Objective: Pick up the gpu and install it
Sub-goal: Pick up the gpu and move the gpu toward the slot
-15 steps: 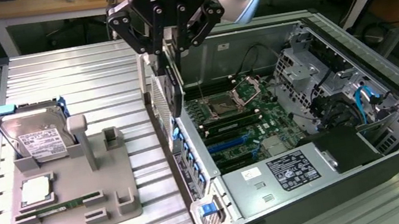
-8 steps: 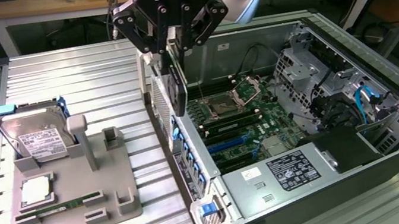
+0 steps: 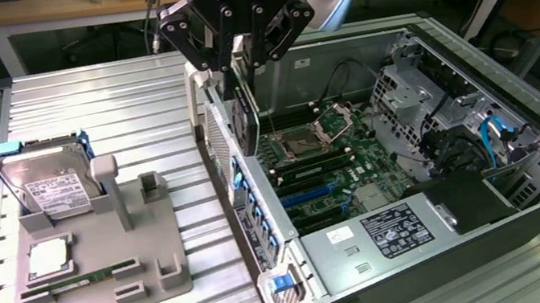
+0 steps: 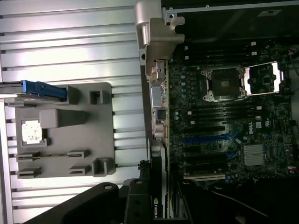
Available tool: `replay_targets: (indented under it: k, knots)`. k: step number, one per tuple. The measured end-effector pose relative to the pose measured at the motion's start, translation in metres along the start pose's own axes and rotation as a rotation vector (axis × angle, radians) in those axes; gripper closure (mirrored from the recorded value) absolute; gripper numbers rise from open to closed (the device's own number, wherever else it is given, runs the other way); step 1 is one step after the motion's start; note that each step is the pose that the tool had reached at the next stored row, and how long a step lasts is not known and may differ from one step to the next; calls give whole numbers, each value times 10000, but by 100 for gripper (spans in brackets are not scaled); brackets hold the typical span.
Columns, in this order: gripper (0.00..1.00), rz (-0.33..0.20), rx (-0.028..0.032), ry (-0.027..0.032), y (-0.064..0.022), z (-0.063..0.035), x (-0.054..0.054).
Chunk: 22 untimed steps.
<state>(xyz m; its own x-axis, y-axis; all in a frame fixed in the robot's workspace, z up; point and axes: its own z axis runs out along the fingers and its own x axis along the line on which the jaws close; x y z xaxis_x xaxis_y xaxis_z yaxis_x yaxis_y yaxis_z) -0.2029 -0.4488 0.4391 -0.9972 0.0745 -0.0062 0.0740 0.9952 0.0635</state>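
The pincer (image 3: 237, 59) is clamped on the gpu (image 3: 244, 123), holding the card upright on edge just above the rear wall of the open computer case (image 3: 433, 288) on the counter (image 3: 109, 95).

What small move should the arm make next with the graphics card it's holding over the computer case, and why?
Probably carry the gpu sideways, without lowering, toward the blue slot on the motherboard. The pincer holds the card on edge above the case's rear wall, about level with the expansion slots rather than over that slot.
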Motion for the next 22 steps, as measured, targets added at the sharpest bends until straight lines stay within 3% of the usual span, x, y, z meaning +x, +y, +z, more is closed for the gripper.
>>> replay_targets:
  k: [22]
  knots:
    - [73, -1, 4, -1, 39, 3, -11]
